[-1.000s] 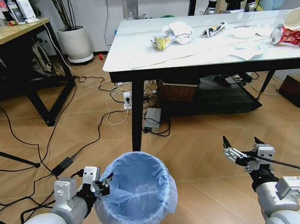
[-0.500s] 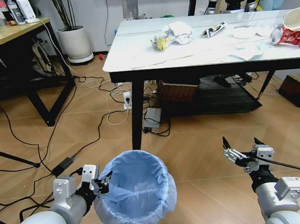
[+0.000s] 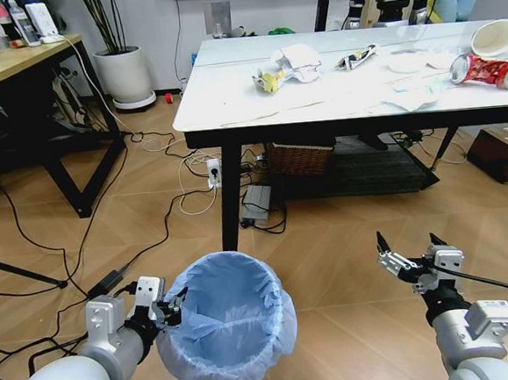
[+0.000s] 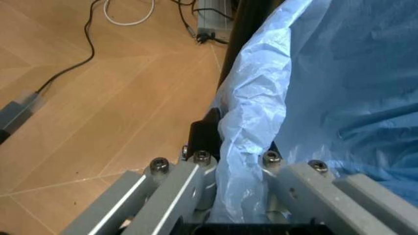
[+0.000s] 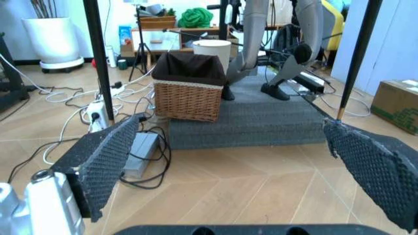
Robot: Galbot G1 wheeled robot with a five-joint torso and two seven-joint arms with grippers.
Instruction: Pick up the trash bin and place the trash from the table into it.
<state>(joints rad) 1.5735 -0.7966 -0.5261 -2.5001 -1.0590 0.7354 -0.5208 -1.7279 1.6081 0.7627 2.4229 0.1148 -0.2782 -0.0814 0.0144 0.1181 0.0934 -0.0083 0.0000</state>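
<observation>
The left gripper (image 3: 171,309) is closed on the left rim of the bin (image 3: 225,320), held up off the floor. The right gripper (image 3: 410,252) hangs wide open, empty. Trash (image 3: 288,66) lies on the far desk (image 3: 229,95).

Marble table (image 3: 230,104) w/ red can (image 3: 487,70), cup (image 3: 495,39), wrappers (image 3: 284,68), paper (image 3: 409,97).

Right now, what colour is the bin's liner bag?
Light blue, crinkly plastic on the trash bin; clearest in the left wrist view.
</observation>
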